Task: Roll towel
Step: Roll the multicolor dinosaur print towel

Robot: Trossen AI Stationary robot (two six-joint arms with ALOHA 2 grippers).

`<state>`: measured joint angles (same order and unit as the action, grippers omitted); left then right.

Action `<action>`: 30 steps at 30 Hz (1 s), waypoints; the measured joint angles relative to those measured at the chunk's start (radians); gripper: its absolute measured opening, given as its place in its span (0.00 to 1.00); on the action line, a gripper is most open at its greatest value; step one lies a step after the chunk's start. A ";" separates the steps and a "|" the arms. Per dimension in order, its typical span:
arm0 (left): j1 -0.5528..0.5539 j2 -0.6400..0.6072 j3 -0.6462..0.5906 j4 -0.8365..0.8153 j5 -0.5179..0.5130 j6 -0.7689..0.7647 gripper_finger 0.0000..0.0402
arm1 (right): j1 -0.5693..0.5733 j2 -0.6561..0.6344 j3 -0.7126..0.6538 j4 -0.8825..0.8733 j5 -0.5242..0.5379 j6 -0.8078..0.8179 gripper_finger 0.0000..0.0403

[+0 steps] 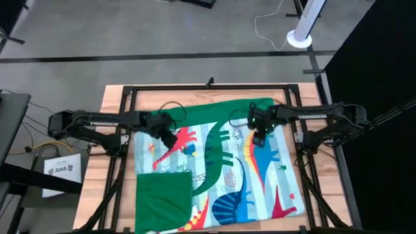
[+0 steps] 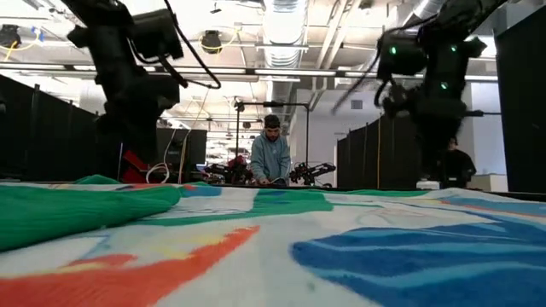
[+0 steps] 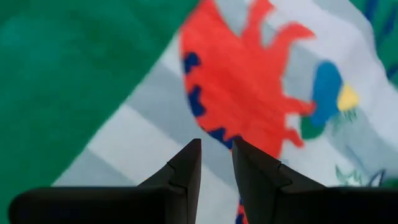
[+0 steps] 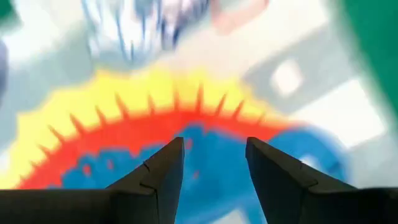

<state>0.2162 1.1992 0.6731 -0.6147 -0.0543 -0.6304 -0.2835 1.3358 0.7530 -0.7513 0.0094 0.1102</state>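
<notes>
Your left end effector (image 1: 170,138) hangs over the towel (image 1: 221,172) near its far left part, above a red dinosaur print (image 3: 249,93); its 2 fingers (image 3: 186,171) stand a narrow gap apart, holding nothing. Just outside it, bare tabletop (image 1: 97,175) runs along the towel's left edge. Nearer the front edge, 1 corner is folded over, showing a plain green patch (image 1: 162,195). The towel lies spread flat across the middle of the tabletop, its far edge a flat green band. Your right end effector (image 1: 260,138) hangs above the far right part, over a blue and orange print (image 4: 186,124), fingers (image 4: 161,180) apart and empty. A black frame rail (image 1: 305,169) runs just beyond the right edge. A person (image 2: 270,158) stands well behind the tabletop.
</notes>
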 joint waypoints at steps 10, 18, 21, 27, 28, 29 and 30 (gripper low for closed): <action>0.369 0.027 0.001 -0.003 0.367 0.033 0.19 | -0.170 -0.035 0.047 0.163 -0.007 -0.311 0.40; 0.359 0.045 0.057 0.021 0.501 0.248 0.19 | -0.120 -0.041 0.049 0.080 -0.015 -0.482 0.40; 0.243 0.037 0.121 -0.025 0.500 0.338 0.19 | -0.024 -0.077 0.049 0.017 -0.015 -0.460 0.40; -0.077 0.032 0.234 -0.048 0.411 0.247 0.19 | 0.248 -0.151 0.049 -0.064 -0.018 -0.254 0.40; -0.137 0.032 0.246 -0.060 0.379 0.219 0.19 | 0.300 -0.157 0.049 -0.063 -0.018 -0.224 0.40; -0.195 0.032 0.254 -0.077 0.342 0.184 0.19 | 0.351 -0.160 0.049 -0.063 -0.018 -0.195 0.40; -0.255 0.032 0.256 -0.096 0.303 0.144 0.19 | 0.406 -0.161 0.050 -0.062 -0.018 -0.160 0.40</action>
<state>-0.0387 1.2316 0.9287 -0.7106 0.2487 -0.4864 0.1229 1.1748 0.8028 -0.8136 -0.0085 -0.0497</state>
